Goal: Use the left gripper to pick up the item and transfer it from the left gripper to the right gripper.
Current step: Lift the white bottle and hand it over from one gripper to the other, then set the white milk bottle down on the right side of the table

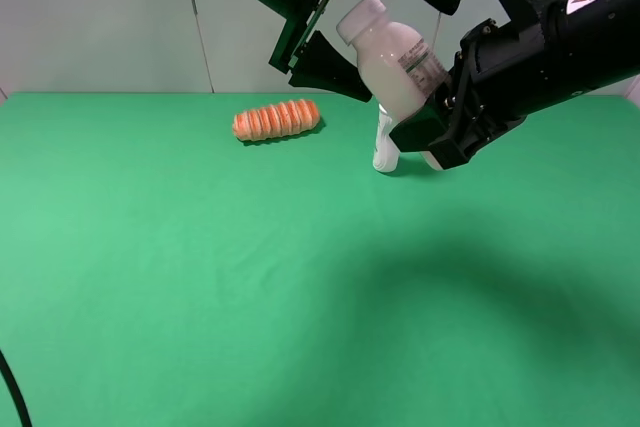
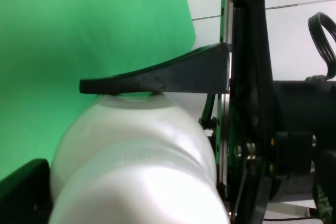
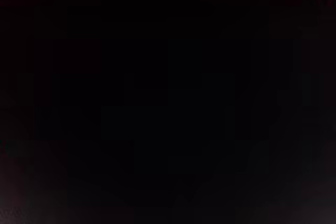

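One usable overview only, from the high camera; from the right wrist, nothing but blackness.

Up in the air over the far part of the green worktop point(image 1: 300, 297): the item point(image 1: 383, 55), tilted, white screw cap up and to the left, grey print on the label too small to read. Lower end buried in the right claw point(image 1: 438, 95) and pinched there, that claw pressed tight on the bottle. Fingertips hard to separate from the black housing behind them.

Flanked by the left claw point(image 1: 412, 53), spread wide: one finger low and left of the bottle, just beside it, the other above and clear of it.

From the left wrist, only a blurred white bulge of the item point(image 2: 136, 156), cut off by the frame, cap nearest the camera, label out of sight. Left claw point(image 2: 60, 129) spread here too. One finger point(image 2: 157, 80) right at the bottle's rounded shoulder, touching or barely off, cannot tell. Of the other, just a dark corner at the picture's edge.

Down on the worktop, behind the item and the right claw: a slimmer white bottle point(image 1: 385, 152), only its lower part showing, top hidden, upright or leaning hard to judge. Well to its left, an orange ribbed roll point(image 1: 277, 119), on its side, fully in view. At the near left corner, a curve of black cable point(image 1: 8, 387), cut off by the frame.
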You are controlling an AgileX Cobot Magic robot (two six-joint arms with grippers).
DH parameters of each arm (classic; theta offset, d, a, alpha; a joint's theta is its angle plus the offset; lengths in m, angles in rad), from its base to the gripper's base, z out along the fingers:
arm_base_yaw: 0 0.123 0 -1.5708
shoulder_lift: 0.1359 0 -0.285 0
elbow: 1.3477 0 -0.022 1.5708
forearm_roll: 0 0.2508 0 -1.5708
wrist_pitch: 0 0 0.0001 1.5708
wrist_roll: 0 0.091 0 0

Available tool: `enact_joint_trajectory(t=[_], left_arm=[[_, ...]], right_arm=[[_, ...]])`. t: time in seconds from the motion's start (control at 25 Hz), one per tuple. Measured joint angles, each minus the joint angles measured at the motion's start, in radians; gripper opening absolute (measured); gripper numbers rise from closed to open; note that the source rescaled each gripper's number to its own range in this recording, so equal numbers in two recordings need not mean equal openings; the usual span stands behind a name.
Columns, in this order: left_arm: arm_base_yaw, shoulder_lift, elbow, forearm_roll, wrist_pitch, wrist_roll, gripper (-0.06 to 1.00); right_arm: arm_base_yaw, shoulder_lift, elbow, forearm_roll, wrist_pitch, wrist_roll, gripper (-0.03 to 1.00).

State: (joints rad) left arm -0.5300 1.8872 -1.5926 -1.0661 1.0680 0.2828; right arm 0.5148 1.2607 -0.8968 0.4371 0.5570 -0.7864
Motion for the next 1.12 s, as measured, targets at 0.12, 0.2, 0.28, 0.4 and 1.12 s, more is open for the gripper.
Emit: enact_joint_trajectory(t=[0.12, 0.2, 0.28, 0.4, 1.12], left_arm=[[0.002, 0.0, 0.0, 0.001, 0.003, 0.0, 0.99], [0.005, 0.0, 0.0, 0.001, 0.011, 0.0, 0.99], [0.011, 0.0, 0.0, 0.001, 0.024, 0.0, 0.99], [0.026, -0.001, 0.0, 0.001, 0.053, 0.0, 0.99], [0.109, -0.136, 0.0, 0.165, 0.081, -0.02, 1.0]], right_arm=[[0.0, 0.0, 0.0, 0.0, 0.0, 0.001, 0.02], [0.0, 0.0, 0.0, 0.0, 0.0, 0.001, 0.02], [0.0, 0.0, 0.0, 0.0, 0.0, 0.002, 0.02], [0.0, 0.0, 0.0, 0.0, 0.0, 0.002, 0.02], [0.0, 0.001, 0.0, 0.001, -0.001, 0.003, 0.02]])
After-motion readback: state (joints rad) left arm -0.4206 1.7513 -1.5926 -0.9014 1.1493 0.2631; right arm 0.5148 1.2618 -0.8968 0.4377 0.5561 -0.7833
